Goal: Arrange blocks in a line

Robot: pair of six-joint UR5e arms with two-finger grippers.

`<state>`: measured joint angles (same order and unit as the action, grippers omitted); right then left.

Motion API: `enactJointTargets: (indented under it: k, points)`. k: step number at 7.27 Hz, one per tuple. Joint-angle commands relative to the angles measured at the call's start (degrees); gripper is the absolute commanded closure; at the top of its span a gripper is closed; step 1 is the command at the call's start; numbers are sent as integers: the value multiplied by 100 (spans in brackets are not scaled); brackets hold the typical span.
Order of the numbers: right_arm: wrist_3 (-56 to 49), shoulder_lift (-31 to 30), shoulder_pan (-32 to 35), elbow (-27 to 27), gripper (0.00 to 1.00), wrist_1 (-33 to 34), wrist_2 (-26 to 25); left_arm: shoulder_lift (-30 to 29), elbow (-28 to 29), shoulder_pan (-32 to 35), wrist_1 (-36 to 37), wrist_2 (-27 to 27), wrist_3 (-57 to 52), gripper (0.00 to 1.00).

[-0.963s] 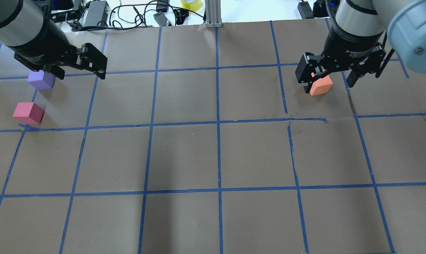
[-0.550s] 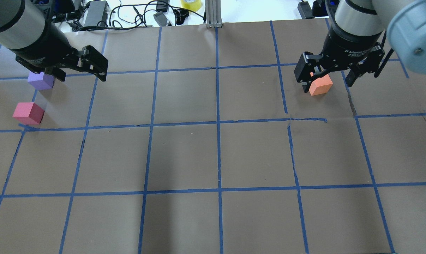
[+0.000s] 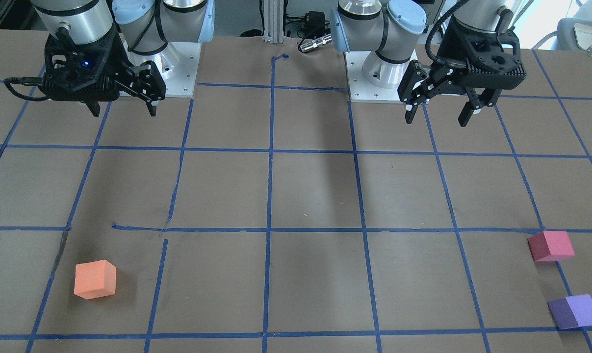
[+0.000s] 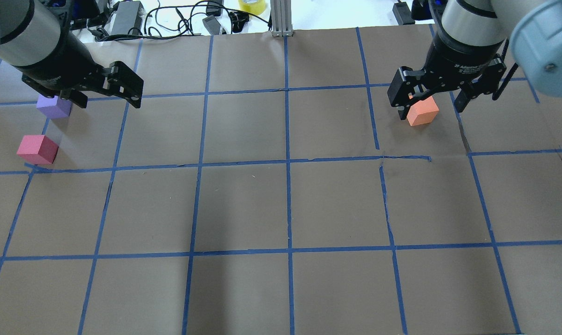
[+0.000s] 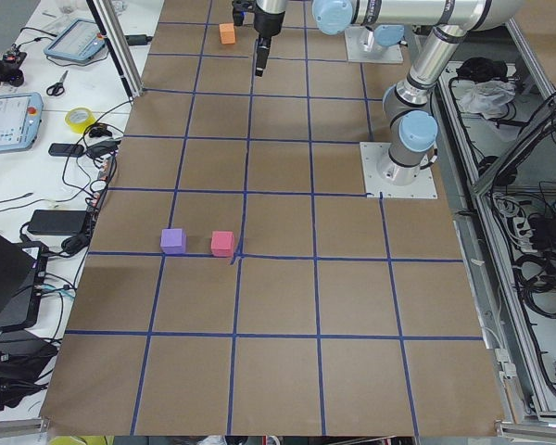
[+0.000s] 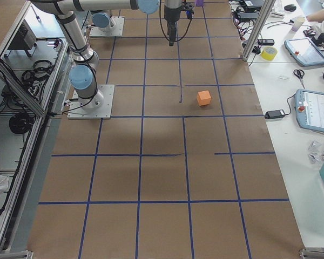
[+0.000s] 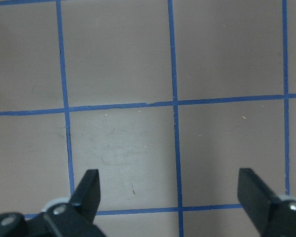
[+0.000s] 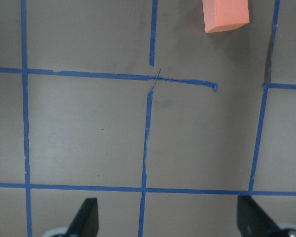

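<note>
The orange block (image 4: 423, 113) lies on the right side of the table, and shows in the front view (image 3: 94, 279) and at the top of the right wrist view (image 8: 226, 15). The red-pink block (image 4: 37, 149) and the purple block (image 4: 52, 108) lie close together at the far left, apart from each other. They also show at the front view's right, red-pink (image 3: 551, 245) and purple (image 3: 575, 311). My left gripper (image 3: 437, 116) is open and empty, high above the table. My right gripper (image 3: 124, 109) is open and empty, also high.
The table is covered in brown paper with a blue tape grid (image 4: 287, 160). Cables, a power brick and a yellow tape roll (image 4: 252, 4) lie past the far edge. The arm bases (image 3: 168, 63) stand at the robot's side of the table.
The right gripper has barely shifted, and about as much of the orange block shows beneath it. The left gripper has barely shifted. The blocks have not moved.
</note>
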<state>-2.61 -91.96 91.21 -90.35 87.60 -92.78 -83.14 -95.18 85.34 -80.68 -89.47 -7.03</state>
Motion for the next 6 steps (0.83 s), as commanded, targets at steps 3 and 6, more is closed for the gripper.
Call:
enactJointTargets:
  k: [3,6]
  points:
    - [-3,186,-24,0,0,99,-64,9,8,0,26,9,0,0]
    - [-20,319,-42,0,0,756,-3,9,0,-9,9,0,-9,0]
